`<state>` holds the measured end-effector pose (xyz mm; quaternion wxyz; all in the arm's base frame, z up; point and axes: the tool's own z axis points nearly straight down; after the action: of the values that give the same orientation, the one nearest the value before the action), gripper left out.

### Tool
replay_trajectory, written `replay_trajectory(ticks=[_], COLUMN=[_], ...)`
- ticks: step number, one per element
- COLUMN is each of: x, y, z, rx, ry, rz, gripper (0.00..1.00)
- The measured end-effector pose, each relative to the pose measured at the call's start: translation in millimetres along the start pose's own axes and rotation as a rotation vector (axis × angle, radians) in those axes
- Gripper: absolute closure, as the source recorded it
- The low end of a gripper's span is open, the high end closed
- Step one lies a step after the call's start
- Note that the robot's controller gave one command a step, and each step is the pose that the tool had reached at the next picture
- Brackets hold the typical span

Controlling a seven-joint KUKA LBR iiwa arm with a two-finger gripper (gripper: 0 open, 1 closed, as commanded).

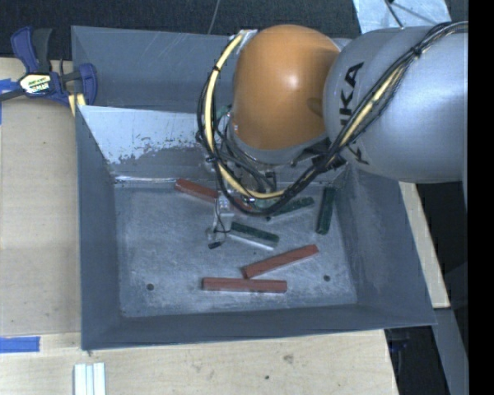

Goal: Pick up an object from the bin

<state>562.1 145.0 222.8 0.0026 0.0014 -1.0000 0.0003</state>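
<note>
I see my gripper (221,229) low beside a slim dark-green stick (255,235) lying flat mid-bin (95,220); its grip I can't tell; arm (412,97) lettered "KA"

Reddish-brown sticks (244,285) number three: one above-left of the claw (221,235), two below it. Dark green sticks (323,208) number three, all to its right.
</note>
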Motion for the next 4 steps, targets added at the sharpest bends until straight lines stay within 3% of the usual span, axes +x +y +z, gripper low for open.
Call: replay_trajectory(ticks=[1, 2, 3, 4], x=[-2.0, -42.0, -19.4, -39.5], y=[-1.0, -58.3, -62.6, -158.8], z=[-4.6, 70.9, 143.0, 143.5], rx=[-0.002, -0.001, 0.0, 0.0], ry=[-0.009, -0.013, -0.01, -0.01], rz=[0.002, -0.015, -0.088, 0.009], gripper=[0.0, 0.0, 0.0, 1.0])
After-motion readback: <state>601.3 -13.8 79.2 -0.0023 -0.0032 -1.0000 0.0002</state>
